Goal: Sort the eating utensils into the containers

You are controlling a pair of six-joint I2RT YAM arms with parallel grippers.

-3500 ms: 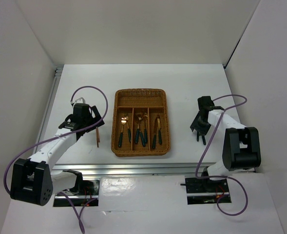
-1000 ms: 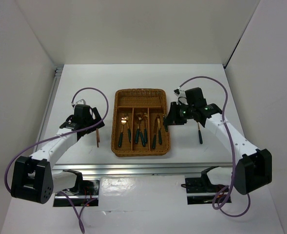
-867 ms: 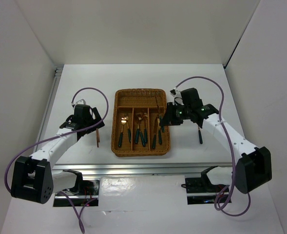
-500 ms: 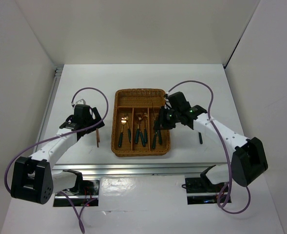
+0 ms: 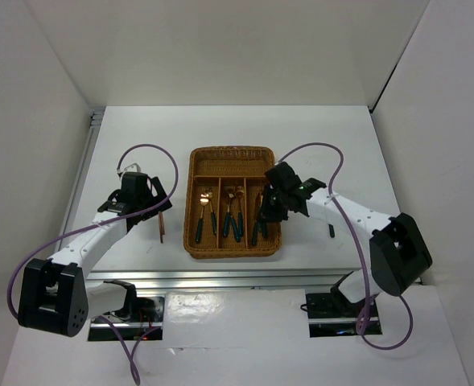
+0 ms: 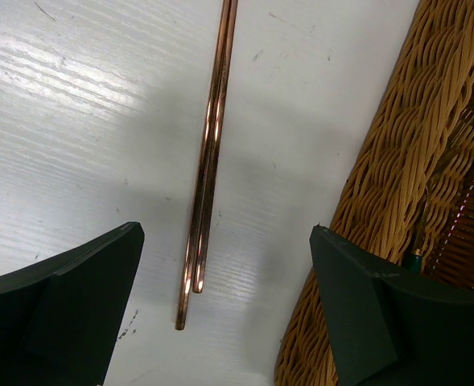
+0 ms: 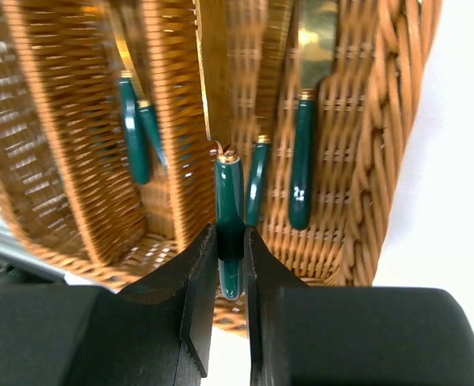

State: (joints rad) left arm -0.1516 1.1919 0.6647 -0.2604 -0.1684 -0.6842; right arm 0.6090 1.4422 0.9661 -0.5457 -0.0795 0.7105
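Right pincer (image 7: 230, 241) above wicker tray (image 5: 232, 149), over near end of its right-hand slot; fingers clamped tight on green-handled utensil (image 7: 229, 189), handle pinched low, gold head aimed at tray's far end, type unclear. Gold-bladed knife (image 7: 302, 161) lies in that slot below. Left pincer (image 6: 224, 241) just left of tray, low over counter (image 6: 76, 104), jaws spread wide, gripping nothing. Copper chopsticks (image 6: 211, 161) lie paired on counter between its fingers, clear of tray wall. Dark utensil (image 5: 331, 231) on counter right of tray

Brn wicker tray (image 5: 232, 150), grn/gold cutlery (image 7: 302, 169)
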